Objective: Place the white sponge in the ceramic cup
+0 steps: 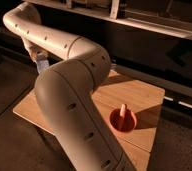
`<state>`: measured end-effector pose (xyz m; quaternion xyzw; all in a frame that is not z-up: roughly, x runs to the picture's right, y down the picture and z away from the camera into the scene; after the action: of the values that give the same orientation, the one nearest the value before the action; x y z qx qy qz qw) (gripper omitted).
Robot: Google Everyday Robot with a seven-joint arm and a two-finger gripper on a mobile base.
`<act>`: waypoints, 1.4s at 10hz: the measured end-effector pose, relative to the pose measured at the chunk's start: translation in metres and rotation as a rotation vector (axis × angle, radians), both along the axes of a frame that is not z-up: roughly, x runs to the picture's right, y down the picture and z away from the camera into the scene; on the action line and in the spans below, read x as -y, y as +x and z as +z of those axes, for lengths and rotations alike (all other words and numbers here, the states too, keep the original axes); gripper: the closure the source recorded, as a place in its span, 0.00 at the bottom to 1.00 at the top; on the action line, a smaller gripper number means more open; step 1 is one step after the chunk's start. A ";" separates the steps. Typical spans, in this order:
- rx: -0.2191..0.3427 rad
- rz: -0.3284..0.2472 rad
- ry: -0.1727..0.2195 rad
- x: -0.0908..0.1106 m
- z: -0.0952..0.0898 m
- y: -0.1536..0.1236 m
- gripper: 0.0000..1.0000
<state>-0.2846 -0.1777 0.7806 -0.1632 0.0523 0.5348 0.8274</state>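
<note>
Light wooden table (139, 95) on a dark floor (9, 137), long shelf (154, 22) running along the dim back; the orange ceramic cup (123, 126) sits near the table's right edge with a thin pale peach stick (122, 111) poking up out of it. The cream arm (74, 100) blocks the table's left half; the gripper (40, 64) hangs past the far left corner, half hidden, so can't tell if it's wide, narrow or holding anything.
</note>
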 end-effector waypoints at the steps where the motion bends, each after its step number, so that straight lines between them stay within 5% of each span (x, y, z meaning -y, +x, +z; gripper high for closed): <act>1: -0.001 -0.009 -0.007 -0.003 0.003 -0.001 1.00; 14: -0.024 -0.021 -0.070 -0.020 0.031 0.000 1.00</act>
<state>-0.2846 -0.1574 0.8113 -0.1850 0.0827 0.5259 0.8261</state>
